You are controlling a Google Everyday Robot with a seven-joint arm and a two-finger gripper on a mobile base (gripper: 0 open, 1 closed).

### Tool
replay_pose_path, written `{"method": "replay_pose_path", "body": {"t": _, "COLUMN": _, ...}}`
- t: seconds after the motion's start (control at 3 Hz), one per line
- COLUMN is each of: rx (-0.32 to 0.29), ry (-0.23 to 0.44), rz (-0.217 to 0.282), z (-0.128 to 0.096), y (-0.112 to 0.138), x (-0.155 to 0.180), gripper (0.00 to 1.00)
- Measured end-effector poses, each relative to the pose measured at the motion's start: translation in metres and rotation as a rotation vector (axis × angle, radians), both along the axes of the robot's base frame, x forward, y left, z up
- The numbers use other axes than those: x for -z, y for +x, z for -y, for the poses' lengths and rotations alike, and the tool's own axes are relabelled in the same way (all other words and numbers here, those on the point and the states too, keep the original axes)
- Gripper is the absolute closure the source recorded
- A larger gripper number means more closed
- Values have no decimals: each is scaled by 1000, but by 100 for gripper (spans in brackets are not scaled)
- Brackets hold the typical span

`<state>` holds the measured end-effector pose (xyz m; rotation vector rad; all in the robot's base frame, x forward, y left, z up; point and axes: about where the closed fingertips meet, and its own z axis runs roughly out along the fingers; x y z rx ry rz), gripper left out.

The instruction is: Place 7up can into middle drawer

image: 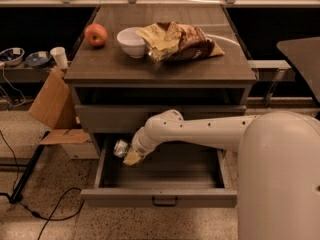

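Note:
The 7up can [120,148] is a small pale can with a silvery end, held on its side at the left end of the open middle drawer [159,196]. My gripper [127,154] is at the end of the white arm that reaches in from the right, and it is shut on the can just above the drawer's inside, near its left wall. The can's label is mostly hidden by the gripper.
On the cabinet top [100,69] lie a red apple [95,34], a white bowl [132,41] and a chip bag [179,42]. A cardboard box [54,109] stands to the left on the floor. A white paper cup [60,57] and bowls sit on a low shelf at left. Cables run across the floor.

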<state>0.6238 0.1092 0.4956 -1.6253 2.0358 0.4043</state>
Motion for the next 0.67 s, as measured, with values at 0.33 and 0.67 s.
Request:
{"method": "replay_pose_path", "body": {"t": 0.33, "rx": 59, "ry": -8, "rz": -39, "z": 17, "y": 2, "x": 19, "gripper": 100}}
{"method": "replay_pose_path", "body": {"t": 0.67, "rx": 109, "ry": 2, "rz": -55, "z": 30, "y": 3, "x": 30, "gripper": 100}}
